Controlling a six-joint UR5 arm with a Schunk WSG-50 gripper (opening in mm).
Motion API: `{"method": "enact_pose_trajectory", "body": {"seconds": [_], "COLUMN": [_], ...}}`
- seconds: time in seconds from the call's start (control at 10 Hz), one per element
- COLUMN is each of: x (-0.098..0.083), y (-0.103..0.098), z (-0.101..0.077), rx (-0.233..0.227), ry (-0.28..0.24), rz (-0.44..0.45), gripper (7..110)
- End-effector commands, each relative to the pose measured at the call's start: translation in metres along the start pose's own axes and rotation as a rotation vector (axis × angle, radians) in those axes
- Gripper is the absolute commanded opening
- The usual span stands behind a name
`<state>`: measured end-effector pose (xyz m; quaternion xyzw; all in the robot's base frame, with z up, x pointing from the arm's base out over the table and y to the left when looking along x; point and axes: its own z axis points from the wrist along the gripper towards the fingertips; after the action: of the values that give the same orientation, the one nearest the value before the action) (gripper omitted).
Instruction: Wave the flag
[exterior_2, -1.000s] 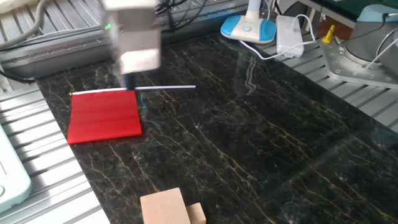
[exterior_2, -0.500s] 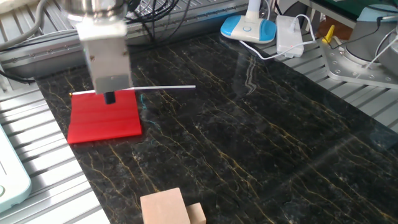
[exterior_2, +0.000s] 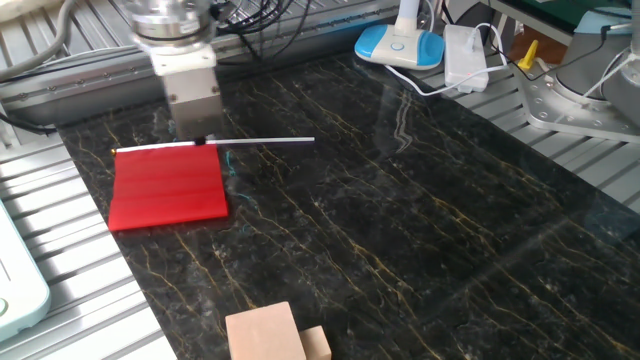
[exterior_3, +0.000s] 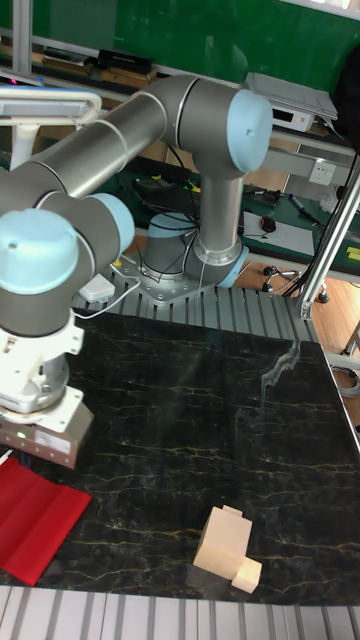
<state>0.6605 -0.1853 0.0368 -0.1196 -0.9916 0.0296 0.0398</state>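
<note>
Red flag (exterior_2: 168, 187) flat on dark marble table (exterior_2: 400, 230), left of frame, white stick along top edge. Gripper (exterior_2: 199, 138) low over stick (finger opening cannot be told, grasp unclear).

The gripper (exterior_2: 202, 139) fingertips are too dark and small to tell their spacing. In the tall fixed view the flag (exterior_3: 32, 516) is cut by the left edge, only a short piece of its stick showing beside the gripper body.

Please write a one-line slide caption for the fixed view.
Gripper low over the stick of the flag, which lies flat on the table.
</note>
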Motion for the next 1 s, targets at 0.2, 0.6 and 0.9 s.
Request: {"method": "enact_pose_trajectory", "body": {"seconds": [0.2, 0.6, 0.9], "x": [0.035, 0.044, 0.046], "y": [-0.011, -0.017, -0.023], "z": [0.021, 0.030, 0.041], "rx": [-0.063, -0.057, -0.051], "ry": [0.030, 0.029, 0.019], "rz": [0.035, 0.037, 0.090], "gripper": [7, 7, 7]}}
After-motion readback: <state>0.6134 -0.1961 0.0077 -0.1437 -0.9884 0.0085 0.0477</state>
